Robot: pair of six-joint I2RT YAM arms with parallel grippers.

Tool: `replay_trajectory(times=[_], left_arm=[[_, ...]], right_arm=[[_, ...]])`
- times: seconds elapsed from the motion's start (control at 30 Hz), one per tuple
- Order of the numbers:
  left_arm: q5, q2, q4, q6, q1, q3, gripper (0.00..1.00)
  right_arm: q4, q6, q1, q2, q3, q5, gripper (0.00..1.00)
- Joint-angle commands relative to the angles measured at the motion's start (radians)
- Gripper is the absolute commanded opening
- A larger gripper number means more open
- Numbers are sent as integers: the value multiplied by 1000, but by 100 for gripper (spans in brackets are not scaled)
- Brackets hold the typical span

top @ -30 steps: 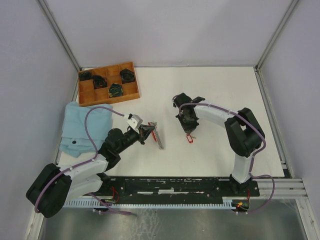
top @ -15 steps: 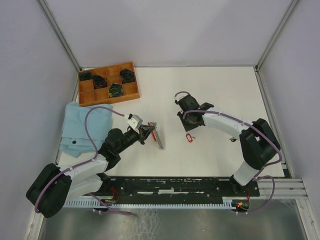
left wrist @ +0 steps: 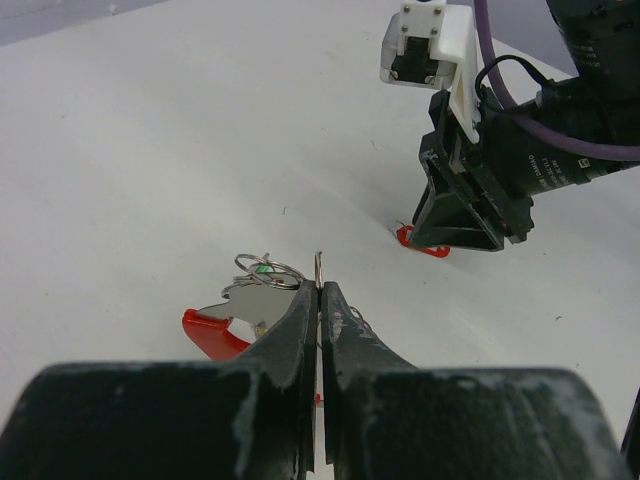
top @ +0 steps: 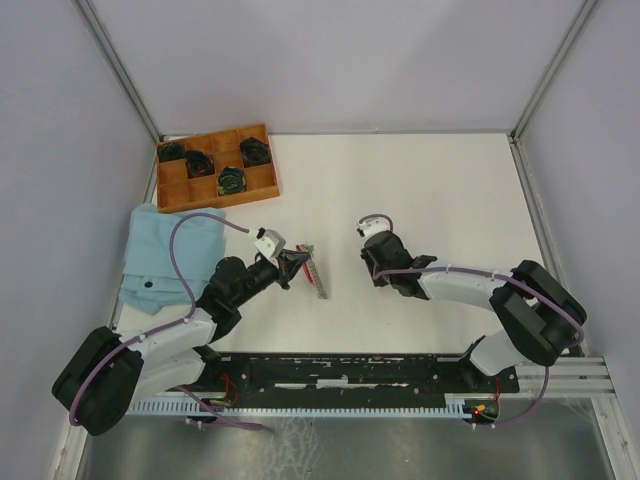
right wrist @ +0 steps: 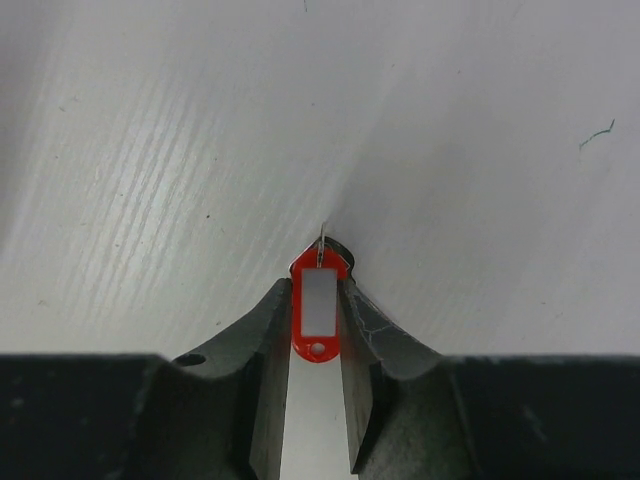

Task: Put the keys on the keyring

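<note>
Top view: the left gripper [top: 291, 264], left of centre, pinches the keyring [top: 316, 272]; the right gripper [top: 377, 270], right of centre, sits low and hides its key.

Left wrist view: jaws pressed together on the ring's wire; the red key [left wrist: 420, 243] lies upper right.

Right wrist view: jaws spread, flanking the key; its long axis runs up-frame along the fingers.

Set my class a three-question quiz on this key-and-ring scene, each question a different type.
1. True or false: the left gripper is shut on a thin metal ring.
2. Which lies between the fingers of the right gripper: A a cloth, B a red key tag, C a coil?
3. Fill in: the wooden tray sits at the far ___ corner of the table.
Key: 1 true; 2 B; 3 left.
</note>
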Motion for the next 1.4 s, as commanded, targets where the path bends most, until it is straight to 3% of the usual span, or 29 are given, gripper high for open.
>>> replay_trajectory(times=[0.0, 1.07, 1.37], left_arm=[[26, -5, 60, 26, 3, 12, 3], [33, 3, 57, 31, 2, 14, 3], [36, 4, 60, 33, 2, 12, 3]], right_arm=[[205, 0, 8, -37, -24, 63, 32], [265, 29, 24, 46, -73, 102, 16], [223, 13, 24, -7, -74, 100, 3]])
